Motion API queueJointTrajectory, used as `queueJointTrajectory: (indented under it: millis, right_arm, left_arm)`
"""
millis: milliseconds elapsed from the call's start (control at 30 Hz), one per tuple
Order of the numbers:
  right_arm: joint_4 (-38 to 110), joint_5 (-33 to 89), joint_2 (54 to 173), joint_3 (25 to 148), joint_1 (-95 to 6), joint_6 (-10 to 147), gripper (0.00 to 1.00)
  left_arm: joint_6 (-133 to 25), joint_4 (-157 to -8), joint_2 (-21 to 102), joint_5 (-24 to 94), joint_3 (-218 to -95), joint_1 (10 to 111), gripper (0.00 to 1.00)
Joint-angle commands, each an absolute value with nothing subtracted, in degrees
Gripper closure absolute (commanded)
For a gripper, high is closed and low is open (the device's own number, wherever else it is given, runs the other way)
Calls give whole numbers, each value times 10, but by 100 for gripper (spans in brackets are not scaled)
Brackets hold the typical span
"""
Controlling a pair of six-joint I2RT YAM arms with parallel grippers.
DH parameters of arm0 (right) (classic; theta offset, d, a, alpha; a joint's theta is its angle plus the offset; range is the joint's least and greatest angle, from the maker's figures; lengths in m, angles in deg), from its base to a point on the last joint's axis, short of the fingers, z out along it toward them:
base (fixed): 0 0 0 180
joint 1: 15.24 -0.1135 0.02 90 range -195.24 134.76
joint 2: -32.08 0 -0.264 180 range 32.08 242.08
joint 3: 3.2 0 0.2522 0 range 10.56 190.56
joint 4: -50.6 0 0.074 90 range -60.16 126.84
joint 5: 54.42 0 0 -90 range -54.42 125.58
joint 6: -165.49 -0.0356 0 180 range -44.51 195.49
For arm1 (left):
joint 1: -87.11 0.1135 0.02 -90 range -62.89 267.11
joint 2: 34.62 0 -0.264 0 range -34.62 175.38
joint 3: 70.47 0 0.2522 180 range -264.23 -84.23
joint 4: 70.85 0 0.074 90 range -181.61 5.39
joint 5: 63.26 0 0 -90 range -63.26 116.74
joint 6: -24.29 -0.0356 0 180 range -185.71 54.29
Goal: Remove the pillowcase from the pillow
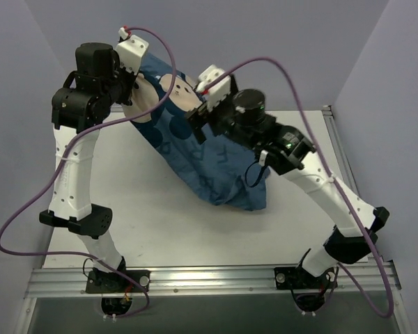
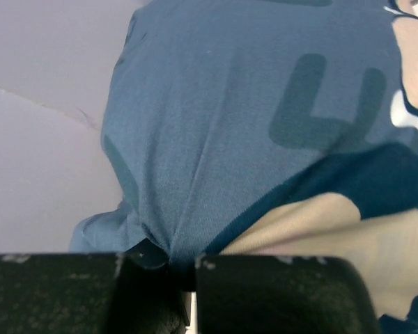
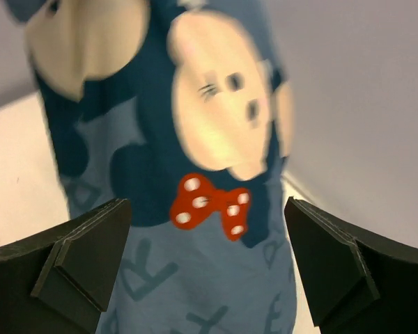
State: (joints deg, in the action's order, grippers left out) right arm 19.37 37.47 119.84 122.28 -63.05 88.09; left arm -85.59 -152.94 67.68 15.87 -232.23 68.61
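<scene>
The blue pillowcase [image 1: 216, 170] with mouse faces hangs lifted from the back left and slopes down to a bulging end resting on the table. My left gripper [image 1: 134, 88] is raised at the back left and is shut on a bunched fold of it [image 2: 183, 261]; the fabric [image 2: 216, 139] stretches away from the fingers. My right gripper [image 1: 197, 125] hovers open over the case's middle. In the right wrist view it [image 3: 205, 209] frames the red polka-dot bow [image 3: 210, 207] and a mouse face [image 3: 223, 118] without touching. The white pillow is hidden inside the case.
The white table [image 1: 125, 202] lies under the case. Purple walls [image 1: 265, 35] close the back and sides. An aluminium rail [image 1: 209, 278] with both arm bases runs along the near edge. Purple cables [image 1: 28, 209] loop around both arms.
</scene>
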Motion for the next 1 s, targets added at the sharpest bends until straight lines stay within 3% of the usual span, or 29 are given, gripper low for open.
queueJointTrajectory:
  millis: [0,167,367,433,500,533,600,633,733,767,867,967]
  right_arm:
    - [198,512,1224,1179,-725,942,0]
    - [291,573,1251,1109,-784,867,0]
    - [295,593,1299,1058,-734,774,1]
    - [295,547,1302,1049,-697,755,11]
    - [298,537,1312,1055,-685,732,46]
    - [300,529,1317,1064,-686,731,70]
    - [309,508,1330,1102,-685,724,95]
    - [313,492,1348,1121,-685,718,100]
    - [317,368,1401,1220,-686,667,100]
    - [325,259,1413,1244,-688,645,100]
    - [457,103,1458,1287,-707,530,100]
    - [560,24,1491,1293,-732,411,100]
  left_arm:
    - [-836,-1444,643,143,-2339,683,98]
    - [-836,-1443,637,144,-2337,673,98]
    - [-836,-1442,619,147,-2343,673,98]
    - [-838,-1438,608,143,-2345,673,98]
    - [-843,-1431,591,131,-2356,673,98]
    - [-846,-1424,579,126,-2363,673,98]
    - [-854,-1416,567,108,-2386,673,98]
    - [-857,-1410,557,104,-2397,673,98]
    - [-876,-1405,543,78,-2441,673,98]
    - [-887,-1405,542,73,-2452,673,98]
    - [-897,-1402,543,81,-2509,673,98]
    - [-889,-1399,553,115,-2545,673,98]
